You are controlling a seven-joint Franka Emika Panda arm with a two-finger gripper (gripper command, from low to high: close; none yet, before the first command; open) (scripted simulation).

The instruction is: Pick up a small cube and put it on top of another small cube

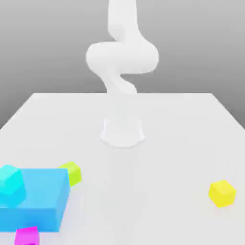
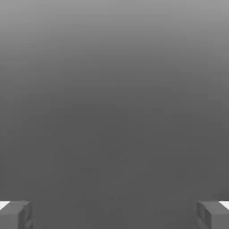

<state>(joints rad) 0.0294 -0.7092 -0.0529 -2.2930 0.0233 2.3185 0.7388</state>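
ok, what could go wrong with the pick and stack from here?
The cyan cube appears to rest on the blue block, so a sloppy release might knock it off. The magenta cube sits right by that block; the open claw could clip the block while grasping.

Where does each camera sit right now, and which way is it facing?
Exterior view: off the arm, apparently facing the base across the table and looking somewhat down; it shows the white arm and its base, with the blue block and cyan cube toward the exterior view's left.
Hand view: on the hand, looking out past the open gripper at plain grey, perhaps background; the two fingertips stand wide apart.
Shared: the same robot, but I can match no cube or surface between them.
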